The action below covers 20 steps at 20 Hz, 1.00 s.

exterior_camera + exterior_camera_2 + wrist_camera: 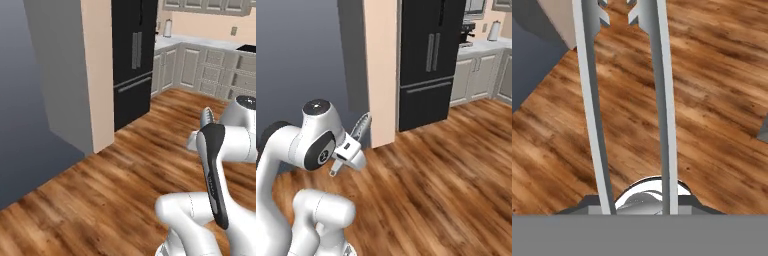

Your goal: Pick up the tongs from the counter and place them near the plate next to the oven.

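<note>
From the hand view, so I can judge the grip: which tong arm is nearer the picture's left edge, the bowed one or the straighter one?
The straighter arm of the tongs; the bowed arm runs right of it.

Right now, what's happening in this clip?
The robot's gripper is carrying the tongs, whose two grey arms run up the hand view with toothed tips at the top. The arm is folded close to its base above a wooden floor, with a black fridge and pale cabinets further off. The tongs have not yet been set down.
</note>
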Motion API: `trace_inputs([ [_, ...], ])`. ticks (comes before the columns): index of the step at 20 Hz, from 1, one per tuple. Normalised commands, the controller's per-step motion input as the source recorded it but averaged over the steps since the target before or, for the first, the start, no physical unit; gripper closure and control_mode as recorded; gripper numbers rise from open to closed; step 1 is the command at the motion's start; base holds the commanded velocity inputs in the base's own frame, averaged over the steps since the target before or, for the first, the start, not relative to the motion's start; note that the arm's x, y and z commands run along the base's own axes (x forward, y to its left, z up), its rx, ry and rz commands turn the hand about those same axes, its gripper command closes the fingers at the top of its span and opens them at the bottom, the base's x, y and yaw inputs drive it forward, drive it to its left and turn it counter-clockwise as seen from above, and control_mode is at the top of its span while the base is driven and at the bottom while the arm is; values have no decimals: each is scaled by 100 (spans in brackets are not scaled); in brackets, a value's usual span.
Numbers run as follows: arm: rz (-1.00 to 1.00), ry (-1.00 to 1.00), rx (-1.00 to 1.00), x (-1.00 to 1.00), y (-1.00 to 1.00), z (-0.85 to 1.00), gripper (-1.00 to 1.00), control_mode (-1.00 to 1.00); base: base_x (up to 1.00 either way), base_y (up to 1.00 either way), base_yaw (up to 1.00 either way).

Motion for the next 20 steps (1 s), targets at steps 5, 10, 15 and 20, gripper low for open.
trace_inputs([
  [5,0,0,0,0,0,0,100,100,22,-24,-48],
  [10,0,0,0,0,0,0,100,100,35,-20,-49],
  [15,0,0,0,0,0,0,100,100,82,-1,-32],
  [20,0,0,0,0,0,0,100,100,93,0,-23],
])
